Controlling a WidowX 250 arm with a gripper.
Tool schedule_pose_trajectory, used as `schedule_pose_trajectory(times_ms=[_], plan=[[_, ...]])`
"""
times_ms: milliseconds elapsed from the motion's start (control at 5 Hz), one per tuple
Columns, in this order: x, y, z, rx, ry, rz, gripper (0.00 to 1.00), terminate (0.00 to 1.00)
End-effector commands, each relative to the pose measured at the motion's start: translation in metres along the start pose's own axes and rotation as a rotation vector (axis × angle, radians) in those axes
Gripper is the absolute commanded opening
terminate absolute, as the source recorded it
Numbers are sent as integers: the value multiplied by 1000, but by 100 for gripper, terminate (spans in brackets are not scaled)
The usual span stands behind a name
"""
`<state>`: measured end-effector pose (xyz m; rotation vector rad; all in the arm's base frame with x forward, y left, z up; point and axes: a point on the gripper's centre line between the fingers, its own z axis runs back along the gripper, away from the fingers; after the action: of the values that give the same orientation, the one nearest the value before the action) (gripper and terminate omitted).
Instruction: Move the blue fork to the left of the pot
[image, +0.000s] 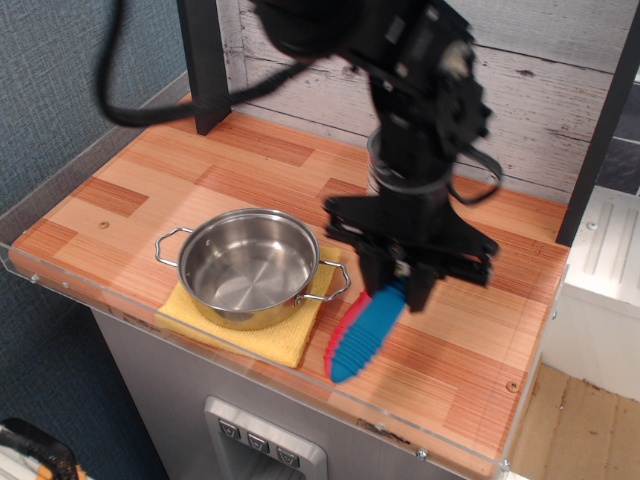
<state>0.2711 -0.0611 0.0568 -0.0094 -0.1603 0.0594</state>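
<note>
My gripper is shut on the blue fork and holds it by its upper end above the counter. The ribbed blue handle hangs down and to the left; the tines are hidden between the fingers. The fork hangs just right of the pot, a shallow shiny steel pot with two wire loop handles standing on a yellow cloth. The fork covers most of the red-handled spoon lying on the counter under it.
A printed tin can stands behind my arm, mostly hidden. A dark post rises at the back left. A clear plastic rim runs along the counter's front and left edges. The counter ends at the right near a white unit.
</note>
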Motion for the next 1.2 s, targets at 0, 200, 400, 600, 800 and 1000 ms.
schedule_pose_trajectory(times_ms=[0, 200, 400, 600, 800, 1000], plan=[[3, 66, 34, 106, -22, 106, 0, 0], [-3, 102, 47, 116, -51, 180, 0, 0], [-3, 138, 45, 133, -23, 262, 0, 0], [6, 165, 30, 145, -2, 238, 0, 0], [15, 181, 29, 203, -33, 228, 0, 0], [25, 194, 24, 200, -38, 142, 0, 0]])
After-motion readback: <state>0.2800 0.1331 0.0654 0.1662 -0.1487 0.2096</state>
